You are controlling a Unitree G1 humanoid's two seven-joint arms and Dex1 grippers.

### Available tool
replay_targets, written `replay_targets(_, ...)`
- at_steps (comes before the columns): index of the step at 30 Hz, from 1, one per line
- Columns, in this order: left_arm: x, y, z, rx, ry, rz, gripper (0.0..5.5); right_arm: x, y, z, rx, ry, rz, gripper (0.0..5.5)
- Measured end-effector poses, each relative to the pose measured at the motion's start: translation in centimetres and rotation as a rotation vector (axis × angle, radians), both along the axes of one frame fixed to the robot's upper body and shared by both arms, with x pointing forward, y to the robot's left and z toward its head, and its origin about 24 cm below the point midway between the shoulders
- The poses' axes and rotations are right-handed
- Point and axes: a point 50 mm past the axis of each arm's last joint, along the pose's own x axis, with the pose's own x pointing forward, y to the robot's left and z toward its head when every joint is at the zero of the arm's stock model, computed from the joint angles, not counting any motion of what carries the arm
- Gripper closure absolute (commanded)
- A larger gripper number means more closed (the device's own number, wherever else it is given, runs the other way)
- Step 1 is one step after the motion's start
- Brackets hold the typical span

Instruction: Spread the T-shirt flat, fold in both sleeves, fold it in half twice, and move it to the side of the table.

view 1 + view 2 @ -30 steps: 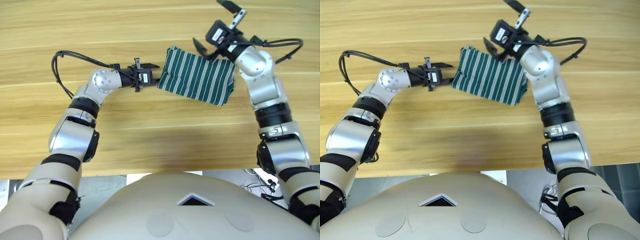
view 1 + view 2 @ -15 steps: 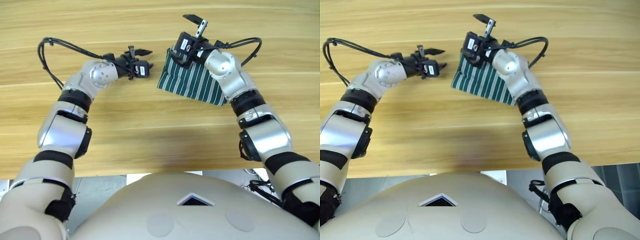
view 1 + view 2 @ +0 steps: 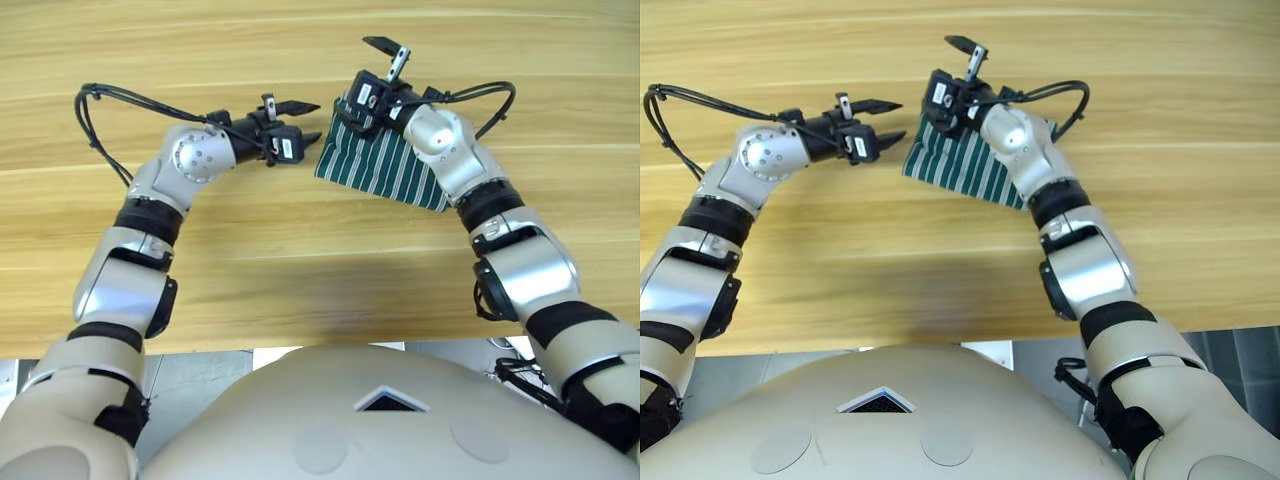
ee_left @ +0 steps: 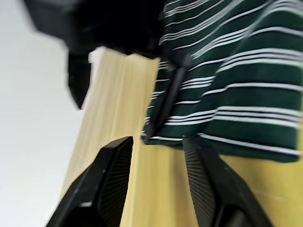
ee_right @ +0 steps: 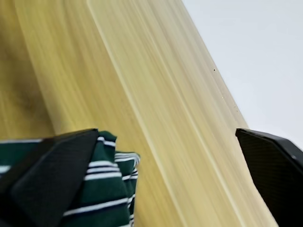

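Note:
The green, white-striped T-shirt lies folded into a small rectangle on the wooden table. My left gripper is open just off the shirt's left edge, level with its far corner, with nothing between its fingers. The left wrist view has the shirt's edge just past the open left gripper. My right gripper is open over the shirt's far left corner, one finger low over the cloth and the other finger raised above the table.
Bare wood surrounds the shirt on all sides. Black cables loop from my left forearm over the table. The table's near edge runs along the bottom.
My right gripper swung left across the shirt from its far right corner to its far left corner. My left gripper drew back from the shirt's left edge, then came a little closer again.

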Motion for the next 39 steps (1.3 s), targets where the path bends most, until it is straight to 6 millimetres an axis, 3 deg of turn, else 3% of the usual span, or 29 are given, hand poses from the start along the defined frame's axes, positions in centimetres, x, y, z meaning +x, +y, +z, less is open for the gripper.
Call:
replay_targets(11,-0.7,-2.4,-0.5,0.030,-0.006,-0.084,3.54,-0.1,0.6,-0.1,0.016,0.001,0.000,0.14)
replay_targets(17,-1.3,-2.7,-2.1,0.151,-0.011,-0.133,3.54,-0.1,0.8,0.0,0.020,0.000,0.004,0.14)
replay_targets(27,-1.1,-3.2,-2.4,0.224,-0.085,-0.168,3.54,-0.1,0.6,-1.1,0.004,0.048,-0.012,0.14)
replay_targets(39,-1.1,-3.2,-2.6,0.218,-0.089,-0.162,3.54,1.6,-2.9,-1.6,-0.022,0.042,-0.240,0.14)
